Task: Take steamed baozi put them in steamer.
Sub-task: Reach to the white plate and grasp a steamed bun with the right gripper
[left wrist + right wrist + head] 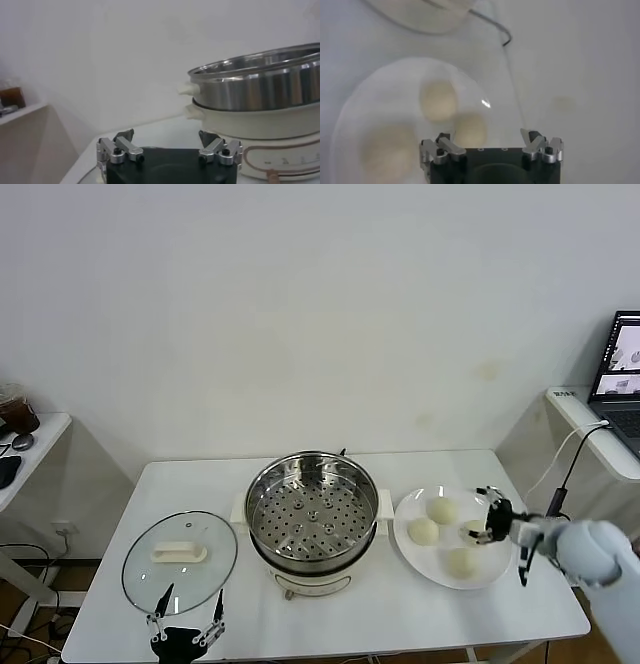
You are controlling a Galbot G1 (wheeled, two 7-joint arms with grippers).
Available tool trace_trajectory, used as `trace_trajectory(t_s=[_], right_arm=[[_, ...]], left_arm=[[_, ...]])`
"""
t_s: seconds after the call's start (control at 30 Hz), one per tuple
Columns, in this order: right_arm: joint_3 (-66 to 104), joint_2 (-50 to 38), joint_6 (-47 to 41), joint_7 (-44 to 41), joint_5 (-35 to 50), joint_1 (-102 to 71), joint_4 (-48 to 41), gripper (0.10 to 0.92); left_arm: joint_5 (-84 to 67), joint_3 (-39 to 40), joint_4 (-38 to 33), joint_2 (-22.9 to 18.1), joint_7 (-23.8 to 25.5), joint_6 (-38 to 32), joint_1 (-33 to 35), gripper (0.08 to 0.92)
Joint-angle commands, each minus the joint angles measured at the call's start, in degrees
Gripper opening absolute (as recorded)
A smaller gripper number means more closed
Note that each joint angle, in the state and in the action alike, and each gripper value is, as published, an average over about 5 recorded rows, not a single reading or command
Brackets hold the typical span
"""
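Hovering open, right gripper point(490, 517) overhangs plate point(408, 516) edge beside baozi point(441, 509).

No text can be read: the marks on the steamer point(260, 125) base are too blurred, and the laptop point(622, 374) screen shows only tiny, unreadable pictures

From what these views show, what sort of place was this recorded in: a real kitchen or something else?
Probably a lab or office room set up as a test station, not a kitchen: a plain white table against a bare white wall, an open laptop on a side desk, and only the steamer and plate of baozi laid out.
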Motion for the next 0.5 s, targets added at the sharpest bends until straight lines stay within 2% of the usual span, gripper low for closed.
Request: trace_trajectory(t_s=[0.03, 0.3, 0.5], right_arm=[[-34.6, -0.3, 0.2, -20.6, -2.9, 37.2, -19.4, 0.823], [-42.1, 6.4, 0.4, -19.7, -2.1, 41.6, -29.8, 0.823], [-42.8, 10.4, -0.1, -17.1, -2.7, 41.4, -33.7, 0.823]], left_arm=[[1.3, -0.7, -0.2, -0.2, -0.2, -0.6, 0.1, 0.823], [0.8, -2.1, -0.2, -0.6, -1.1, -0.8, -0.2, 0.823], [0.9, -2.6, -0.1, -0.8, -1.2, -0.9, -0.4, 0.823]])
